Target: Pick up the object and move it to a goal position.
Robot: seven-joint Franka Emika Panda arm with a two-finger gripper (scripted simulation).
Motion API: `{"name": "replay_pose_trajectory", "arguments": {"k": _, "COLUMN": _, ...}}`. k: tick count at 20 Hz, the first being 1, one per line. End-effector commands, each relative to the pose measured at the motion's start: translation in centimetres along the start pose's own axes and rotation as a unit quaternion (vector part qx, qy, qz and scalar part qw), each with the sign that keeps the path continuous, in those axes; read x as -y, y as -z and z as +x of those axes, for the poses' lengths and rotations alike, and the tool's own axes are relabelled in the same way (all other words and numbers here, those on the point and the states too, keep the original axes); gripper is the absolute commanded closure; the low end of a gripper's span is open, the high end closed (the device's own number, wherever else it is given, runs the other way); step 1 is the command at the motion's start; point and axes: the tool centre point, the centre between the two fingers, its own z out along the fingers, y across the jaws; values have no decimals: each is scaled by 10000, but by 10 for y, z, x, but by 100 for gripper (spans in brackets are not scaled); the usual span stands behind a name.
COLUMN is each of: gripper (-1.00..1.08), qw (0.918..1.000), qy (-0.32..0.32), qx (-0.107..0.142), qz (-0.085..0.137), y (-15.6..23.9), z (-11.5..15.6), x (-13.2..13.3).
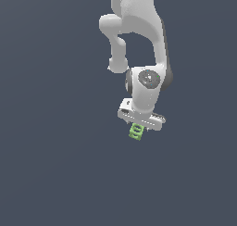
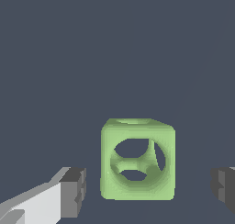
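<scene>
The object is a small light-green block with rounded dark openings through its faces. In the wrist view it sits between my two dark fingertips, with a gap on each side, so neither pad touches it. My gripper is open around it. In the exterior view the object shows just under the white hand, and my gripper hangs straight over it, with the fingers mostly hidden by the hand. Whether the block rests on the dark surface cannot be told.
A plain dark blue-grey surface fills both views. The white arm reaches down from the top of the exterior view.
</scene>
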Motion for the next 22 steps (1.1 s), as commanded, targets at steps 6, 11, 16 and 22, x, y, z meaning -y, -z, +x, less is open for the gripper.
{"name": "replay_pose_trajectory", "arguments": {"k": 6, "gripper": -92, "qw": 10000, "qy": -48, "qx": -3, "qz": 4, "y": -3, "z": -1, "x": 2}}
{"name": "replay_pose_trajectory", "arguments": {"k": 11, "gripper": -92, "qw": 10000, "qy": -56, "qx": -4, "qz": 5, "y": -21, "z": -1, "x": 2}}
{"name": "replay_pose_trajectory", "arguments": {"k": 16, "gripper": -92, "qw": 10000, "qy": -67, "qx": -5, "qz": 6, "y": -45, "z": -2, "x": 2}}
{"name": "replay_pose_trajectory", "arguments": {"k": 22, "gripper": 108, "qw": 10000, "qy": -69, "qx": -6, "qz": 6, "y": -52, "z": -1, "x": 3}}
